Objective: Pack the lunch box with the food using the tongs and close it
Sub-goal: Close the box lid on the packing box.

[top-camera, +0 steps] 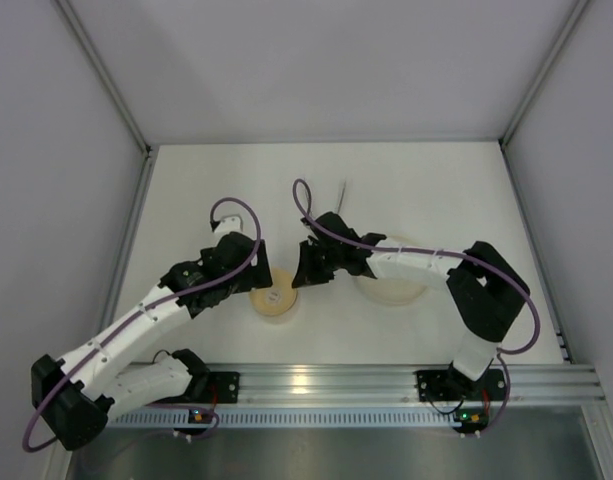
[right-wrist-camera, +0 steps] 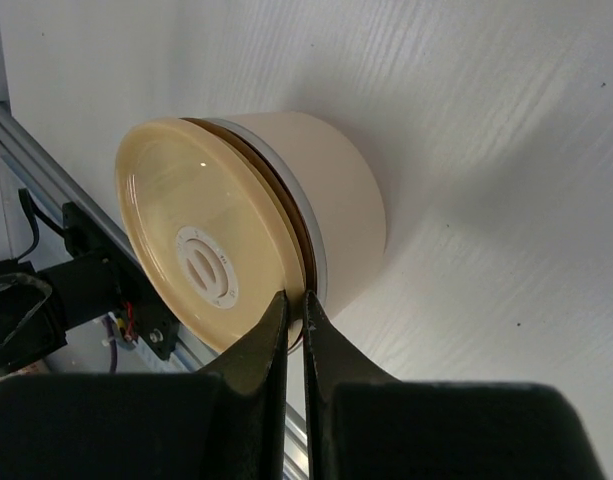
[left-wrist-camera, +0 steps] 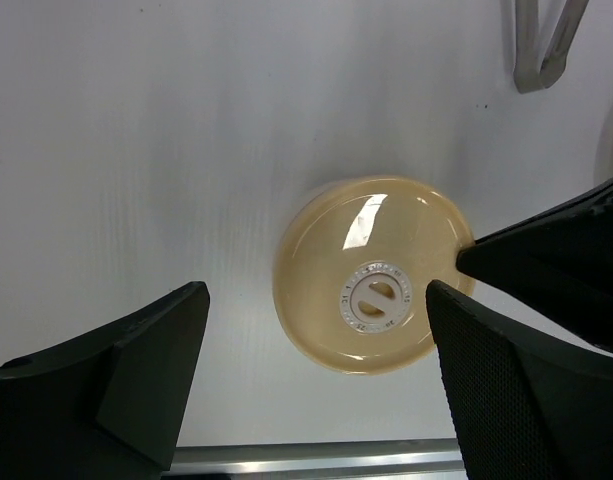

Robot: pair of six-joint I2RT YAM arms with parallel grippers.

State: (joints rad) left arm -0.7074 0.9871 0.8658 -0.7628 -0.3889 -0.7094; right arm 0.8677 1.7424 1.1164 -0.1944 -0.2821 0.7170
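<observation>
Two tools at box (top-camera: 274, 300), lid (left-wrist-camera: 371, 275) on, near desk's (top-camera: 436, 200) front edge. We see left tool (left-wrist-camera: 316, 292) spread wide, empty, lid straight below; right tool (right-wrist-camera: 294, 312) pinched closed on lid's right rim.

Bright, even overhead light, soft shadows, and a glare streak on the lid (left-wrist-camera: 365, 219).

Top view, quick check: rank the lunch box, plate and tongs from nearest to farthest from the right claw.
1. The lunch box: nearest, at the tips of the right claw, on its left.
2. The plate: next, just to the claw's right.
3. The tongs: farthest, lying beyond the claw toward the back.
</observation>
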